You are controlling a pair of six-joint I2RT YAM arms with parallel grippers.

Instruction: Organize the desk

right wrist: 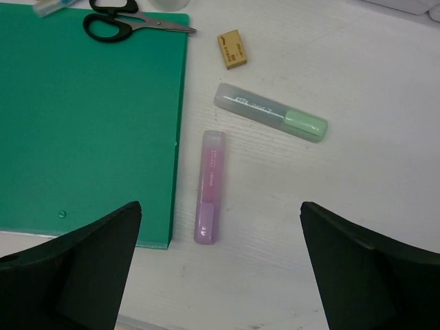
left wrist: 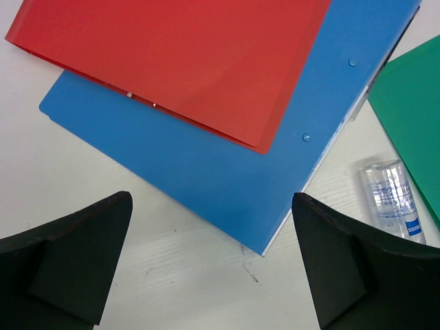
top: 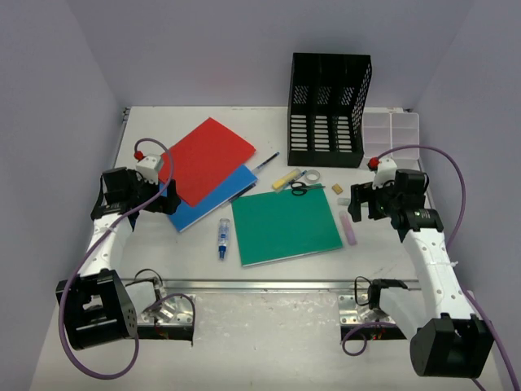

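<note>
From above, the desk (top: 195,130) is white and fills the middle of the picture. A black rack (top: 326,106) stands at the upper right, and a clear box (top: 391,130) sits just to its right. A red folder (top: 207,159) lies partly on a blue folder (top: 203,208), left of the middle. A green folder (top: 285,226) lies in the middle. A small bottle (top: 222,238) lies on its side just left of it. Scissors (top: 305,187) and a roll of tape (top: 312,176) lie above the green folder, and the scissor handles lie over its top edge. An eraser (top: 337,189) and a pink marker (top: 348,230) lie to its right. The left gripper (top: 167,198) is at the left, by the edge of the blue folder. The right gripper (top: 356,204) is at the right, near the pink marker.

In the left wrist view, the left gripper (left wrist: 210,199) is open wide and holds nothing. Its two black fingers (left wrist: 75,254) show in the bottom corners. The blue folder (left wrist: 206,165) lies across the middle, with the red folder (left wrist: 185,55) on top of it at the top. The green folder (left wrist: 412,89) shows at the right edge, and the bottle (left wrist: 392,199) lies below it. The white desk (left wrist: 69,185) shows at the left and bottom.

In the right wrist view, the right gripper (right wrist: 221,206) is open wide too and holds nothing. The green folder (right wrist: 89,124) fills the left side. The scissors (right wrist: 117,24) lie at its top edge. The pink marker (right wrist: 210,185) lies just right of the folder, in the middle. A green marker (right wrist: 271,113) lies above it, tilted. The eraser (right wrist: 232,49) is near the top. The bare desk (right wrist: 364,82) fills the right side.
</note>
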